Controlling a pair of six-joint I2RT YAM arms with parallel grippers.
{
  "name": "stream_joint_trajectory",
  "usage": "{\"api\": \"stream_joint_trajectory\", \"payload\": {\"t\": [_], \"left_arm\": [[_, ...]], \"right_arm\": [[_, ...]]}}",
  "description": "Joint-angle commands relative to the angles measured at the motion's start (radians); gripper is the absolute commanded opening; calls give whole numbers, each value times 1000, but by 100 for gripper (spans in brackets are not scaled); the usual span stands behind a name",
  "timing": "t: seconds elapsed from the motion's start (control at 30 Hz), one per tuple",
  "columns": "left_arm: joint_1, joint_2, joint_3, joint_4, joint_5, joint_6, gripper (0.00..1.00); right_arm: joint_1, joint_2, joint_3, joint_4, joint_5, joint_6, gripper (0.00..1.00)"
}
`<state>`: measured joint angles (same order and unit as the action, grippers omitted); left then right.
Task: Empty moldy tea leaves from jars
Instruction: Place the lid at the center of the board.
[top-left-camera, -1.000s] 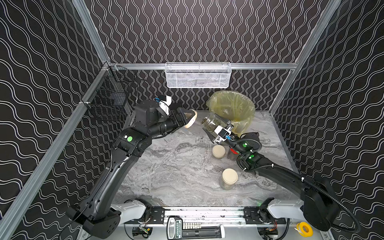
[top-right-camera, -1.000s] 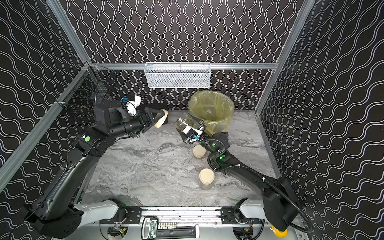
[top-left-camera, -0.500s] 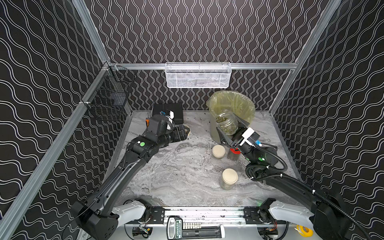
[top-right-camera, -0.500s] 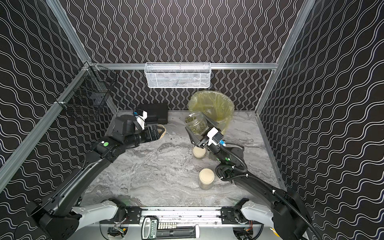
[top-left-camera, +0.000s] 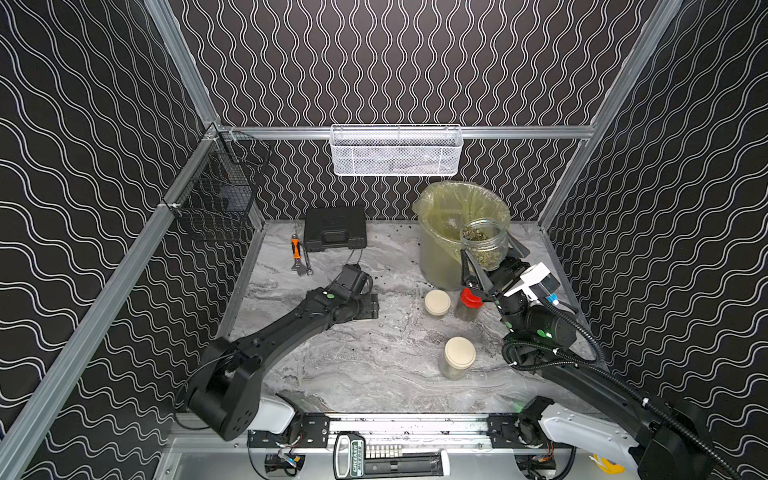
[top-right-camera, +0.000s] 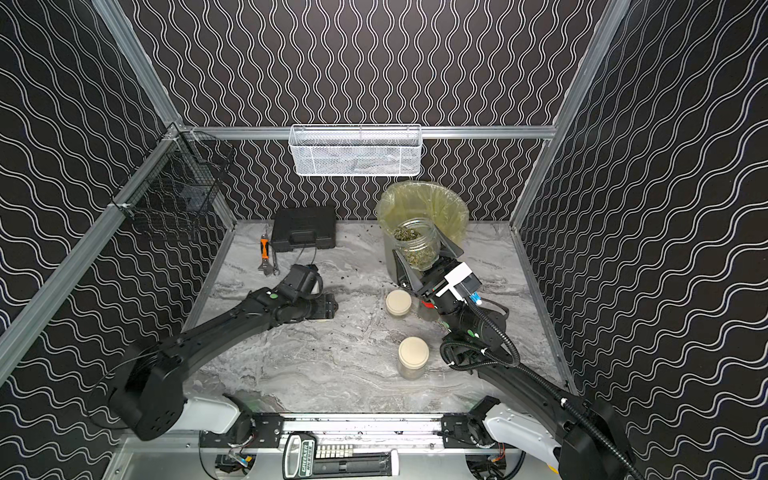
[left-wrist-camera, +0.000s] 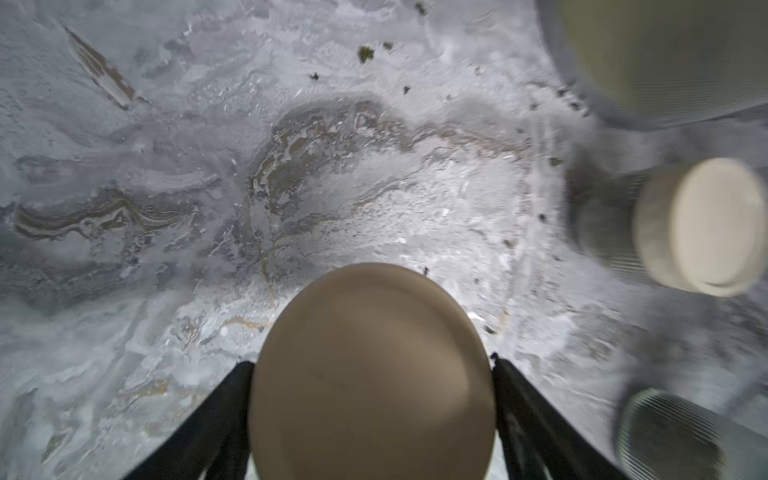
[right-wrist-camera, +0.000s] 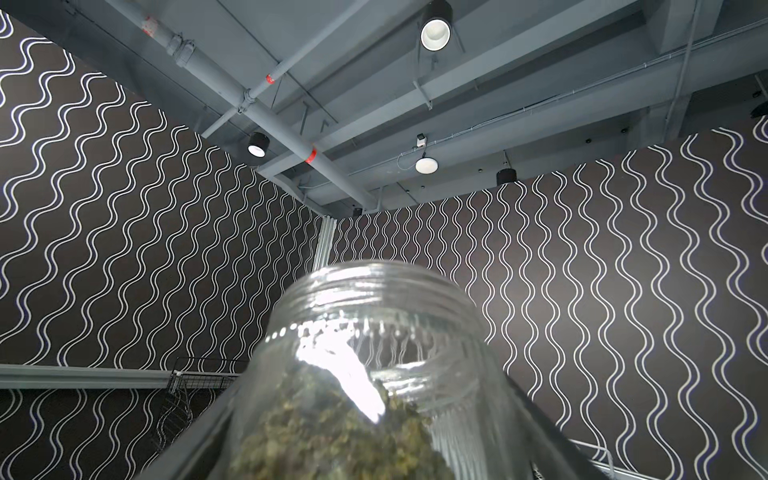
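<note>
Now the right pincer (top-left-camera: 489, 251), half-spread, clamps the uncapped jar (top-left-camera: 484, 239), leaves (right-wrist-camera: 332, 436) inside, mouth up, the bin (top-left-camera: 436, 257) just beyond its tips; pouring looks due, needing reach and tilt, while the left pincer (left-wrist-camera: 372, 363) pinches the lid (left-wrist-camera: 370, 399).

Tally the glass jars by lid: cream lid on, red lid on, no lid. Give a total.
Cream-lidded jars: 2
Red-lidded jar: 1
Open jar, no lid, tea leaves inside: 1
Total: 4
</note>
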<state>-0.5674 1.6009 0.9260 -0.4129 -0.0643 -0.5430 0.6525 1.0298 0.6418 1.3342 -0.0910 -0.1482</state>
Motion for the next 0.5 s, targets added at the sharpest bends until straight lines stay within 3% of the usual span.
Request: {"api": "stream_joint_trajectory", "payload": {"t": [0.0, 0.27, 0.47], "left_arm": [[-11, 46, -17, 88, -74, 15, 48], [-20, 139, -56, 180, -118, 22, 54], [-21, 188, -91, 234, -123, 10, 65]], "right_arm": [[-2, -9, 10, 4, 13, -16, 20], [-13, -23, 15, -61, 27, -13, 20], [-24, -34, 28, -121, 39, -11, 20]]}}
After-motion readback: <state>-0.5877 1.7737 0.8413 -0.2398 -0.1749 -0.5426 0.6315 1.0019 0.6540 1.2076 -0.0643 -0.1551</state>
